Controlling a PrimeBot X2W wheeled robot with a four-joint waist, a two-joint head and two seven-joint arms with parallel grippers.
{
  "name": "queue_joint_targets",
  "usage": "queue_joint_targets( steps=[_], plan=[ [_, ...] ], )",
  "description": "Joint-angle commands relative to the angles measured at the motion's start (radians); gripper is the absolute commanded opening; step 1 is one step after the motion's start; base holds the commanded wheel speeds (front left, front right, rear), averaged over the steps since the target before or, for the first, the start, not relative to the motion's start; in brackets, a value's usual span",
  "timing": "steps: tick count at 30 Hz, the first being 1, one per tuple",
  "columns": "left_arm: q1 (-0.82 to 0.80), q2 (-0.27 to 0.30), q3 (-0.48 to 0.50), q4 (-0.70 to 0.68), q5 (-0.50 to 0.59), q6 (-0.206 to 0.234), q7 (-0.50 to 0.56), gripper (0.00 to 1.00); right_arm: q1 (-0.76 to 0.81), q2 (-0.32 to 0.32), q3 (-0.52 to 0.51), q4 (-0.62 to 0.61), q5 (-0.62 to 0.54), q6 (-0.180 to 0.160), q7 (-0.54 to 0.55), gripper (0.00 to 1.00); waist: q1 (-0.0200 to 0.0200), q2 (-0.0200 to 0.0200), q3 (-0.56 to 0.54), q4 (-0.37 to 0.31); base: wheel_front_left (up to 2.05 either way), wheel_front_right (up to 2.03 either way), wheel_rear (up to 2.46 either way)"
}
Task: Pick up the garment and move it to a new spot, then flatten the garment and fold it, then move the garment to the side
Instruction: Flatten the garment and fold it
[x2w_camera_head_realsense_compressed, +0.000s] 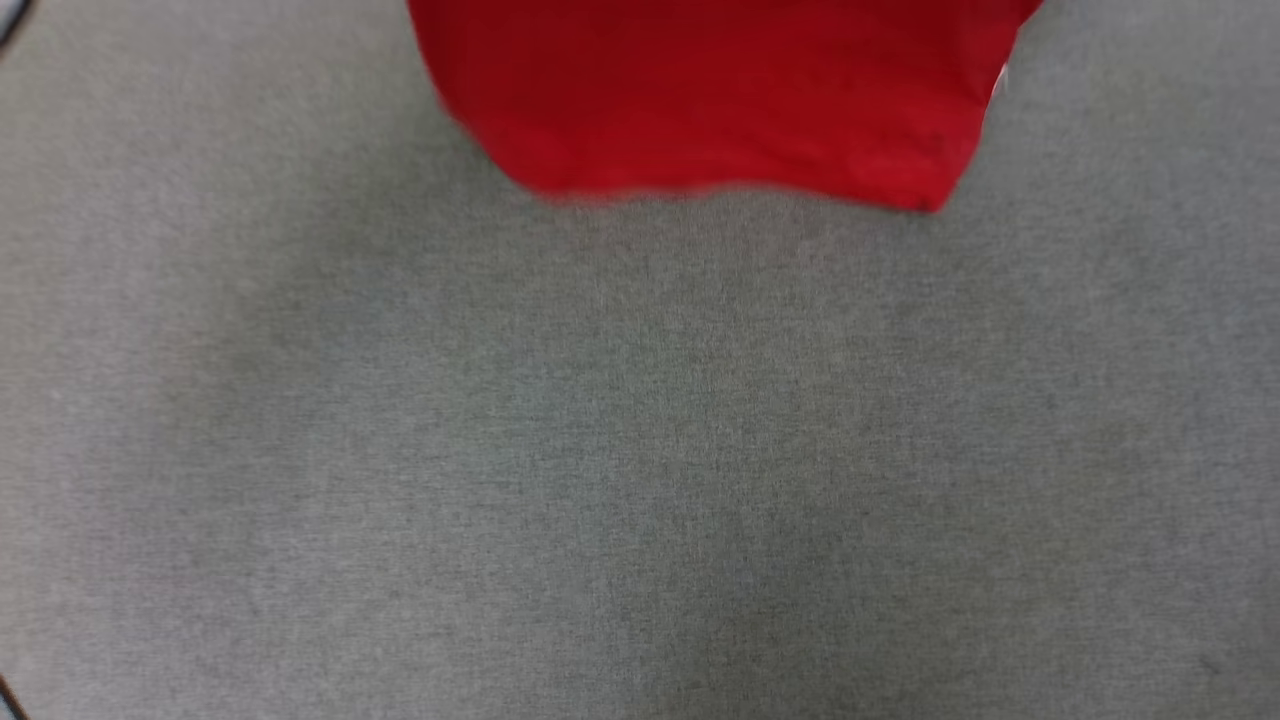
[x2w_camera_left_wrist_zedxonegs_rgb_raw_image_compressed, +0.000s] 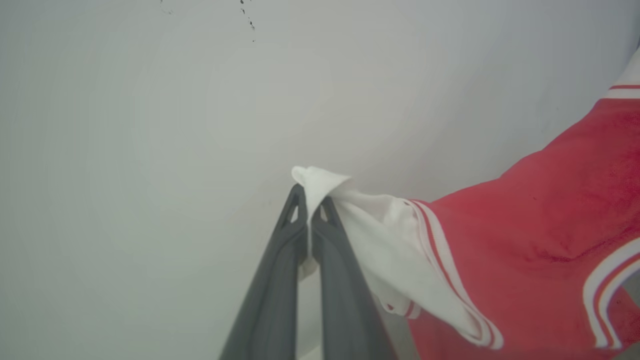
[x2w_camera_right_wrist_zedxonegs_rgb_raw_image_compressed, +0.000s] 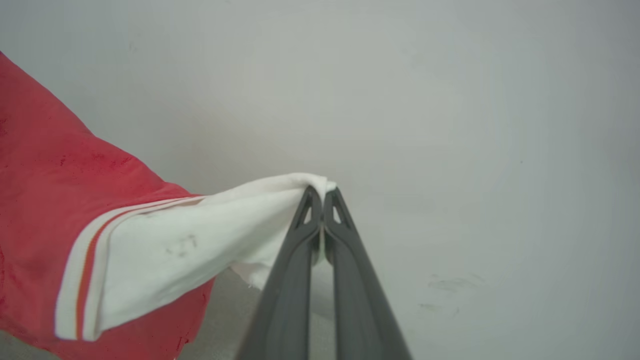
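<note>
You have the garment (x2w_camera_head_realsense_compressed: 720, 100) hanging spread over the grey surface (x2w_camera_head_realsense_compressed: 640, 450), left gripper (x2w_camera_left_wrist_zedxonegs_rgb_raw_image_compressed: 311, 202) and right gripper (x2w_camera_right_wrist_zedxonegs_rgb_raw_image_compressed: 322, 195) each clenched on a white sleeve tip; judged light, limp, liable to slip, best held at hems.

The garment (x2w_camera_head_realsense_compressed: 720, 100) is soft knit cloth, matt throughout: red body, white sleeves, striped trim. The grey surface (x2w_camera_head_realsense_compressed: 640, 450) across the lower frame is heathered fabric, matt and finely textured. On the left gripper (x2w_camera_left_wrist_zedxonegs_rgb_raw_image_compressed: 311, 202) and right gripper (x2w_camera_right_wrist_zedxonegs_rgb_raw_image_compressed: 323, 195), the fingers look like smooth, matt dark-grey plastic. The wall (x2w_camera_left_wrist_zedxonegs_rgb_raw_image_compressed: 150, 125) is pale, smooth and faintly scuffed.
</note>
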Motion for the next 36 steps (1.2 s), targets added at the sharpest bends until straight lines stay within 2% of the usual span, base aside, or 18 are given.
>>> queue_joint_targets(
  steps=[1,10,18,26,33,36],
  plan=[
    [-0.05,-0.012,0.009,0.029,0.017,-0.003,-0.017,0.0,-0.057,0.018,0.003,0.031,-0.021,-0.001,-0.029,0.0,-0.0001,0.0,0.058,-0.007,0.0,0.0,0.0],
    [-0.276,-0.079,0.032,0.228,0.06,-0.016,-0.113,0.0,-0.326,0.09,0.072,0.219,-0.087,-0.001,-0.148,0.0,-0.0001,0.0,0.121,-0.017,0.0,0.0,0.0],
    [-0.281,-0.1,0.0,0.319,0.047,-0.029,-0.174,0.0,-0.372,0.121,0.151,0.32,-0.073,-0.001,-0.224,0.0,-0.0001,0.0,0.139,-0.014,0.0,0.0,0.0],
    [-0.1,-0.075,-0.084,0.346,0.01,-0.03,-0.271,0.0,-0.2,0.156,0.265,0.424,-0.003,-0.001,-0.332,0.0,-0.0001,0.0,0.1,-0.011,0.0,0.0,0.0],
    [0.185,-0.024,-0.137,0.299,-0.048,-0.03,-0.352,0.0,0.015,0.163,0.381,0.424,0.084,-0.001,-0.436,0.0,-0.0001,0.0,0.011,-0.014,0.0,0.0,0.0],
    [0.32,-0.001,-0.144,0.259,-0.079,-0.004,-0.383,0.0,0.111,0.151,0.41,0.408,0.12,-0.001,-0.477,0.0,-0.0001,0.0,-0.035,-0.016,0.0,0.0,0.0]
  ],
)
